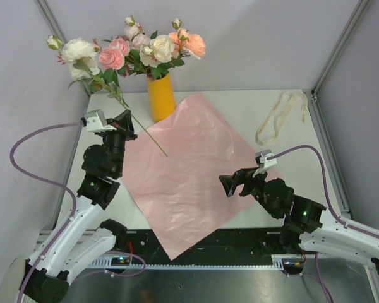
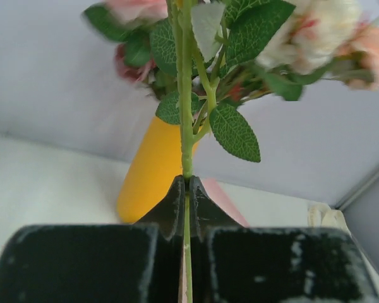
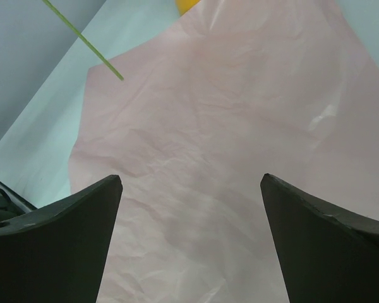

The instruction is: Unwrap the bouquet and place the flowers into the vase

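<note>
Wide view first: the white table [image 1: 234,104] carries everything, and most of its middle is covered by the pink paper sheet [image 1: 189,170], lying flat and open as a diamond with one corner reaching the near edge. So the bouquet is unwrapped.

The left arm [image 1: 95,189] reaches up the left side of the table, while the right arm [image 1: 303,214] comes in low from the near right, bent toward the sheet.

At the far edge, left of centre, the flowers [image 1: 158,47] fan out above the vase [image 1: 161,98]: pink, peach and cream roses with green leaves, their stems down in its mouth. The yellow-orange vase stands upright right at the far-left edge of the sheet; whether it touches the paper, I cannot tell.

Over on the far right of the table, the cream ribbon [image 1: 281,117] lies loose, its near end right beside the paper.

Now the single stem [image 1: 148,136]: it slants from cream heads out at the far left down toward the centre, its bare tip over the sheet. The left gripper [image 1: 127,120] has it, and the left wrist view shows the fingers pressed together on the green stem, the vase just beyond.

The right gripper [image 1: 226,184] hangs above the near-right part of the sheet. In its own camera the fingers [image 3: 69,214] are spread wide with only pink paper between them.
</note>
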{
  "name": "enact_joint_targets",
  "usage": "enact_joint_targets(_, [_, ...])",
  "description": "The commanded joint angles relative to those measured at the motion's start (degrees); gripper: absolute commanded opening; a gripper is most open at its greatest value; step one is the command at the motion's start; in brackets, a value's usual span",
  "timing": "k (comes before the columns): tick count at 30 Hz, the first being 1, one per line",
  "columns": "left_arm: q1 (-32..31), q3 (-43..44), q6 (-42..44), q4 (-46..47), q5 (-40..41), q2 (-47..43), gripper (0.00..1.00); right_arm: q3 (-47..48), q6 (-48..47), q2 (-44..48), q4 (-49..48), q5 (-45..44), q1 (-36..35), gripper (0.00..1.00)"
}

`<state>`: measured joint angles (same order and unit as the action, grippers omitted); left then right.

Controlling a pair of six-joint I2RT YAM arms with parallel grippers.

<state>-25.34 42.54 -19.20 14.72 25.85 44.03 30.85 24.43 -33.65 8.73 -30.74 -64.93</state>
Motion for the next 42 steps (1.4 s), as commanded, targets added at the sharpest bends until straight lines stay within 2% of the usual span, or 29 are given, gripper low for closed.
enact_joint_targets(1, [-0.2, -2.8, 20.3, 20.2, -14.7, -1.1, 0.0, 0.2, 1.8, -0.3, -0.9, -3.5, -0.2, 0.99])
enact_joint_targets(4, [0.2, -2.1, 26.0, 24.7, -15.7, 0.4, 0.0, 0.2, 2.0, 0.0, -1.3, -4.4, -0.2, 0.99])
enact_joint_targets(7, [2.2, -0.3, 27.2, 29.2, -18.5, 3.4, 0.0, 0.2, 1.9, 0.9, -1.5, -4.6, -0.2, 0.99])
enact_joint_targets(14, [8.4, 9.5, 21.7, 38.8, -28.2, 14.2, 0.0, 0.2, 1.8, 2.3, -1.4, -5.4, -0.1, 0.99])
enact_joint_targets(21, [13.1, 16.2, 13.1, 47.4, -30.7, 24.8, 0.0, 0.4, 0.1, 4.0, -3.1, -6.8, -0.2, 0.99])
enact_joint_targets(30, [16.2, 22.1, 11.0, 50.4, -33.1, 33.1, 0.0, 1.2, -1.7, 5.0, -4.1, -9.4, -0.1, 0.99])
enact_joint_targets(42, [17.3, 24.6, 14.2, 50.4, -34.0, 36.8, 0.0, 1.2, -2.0, 5.5, -3.7, -10.0, 0.0, 0.99])
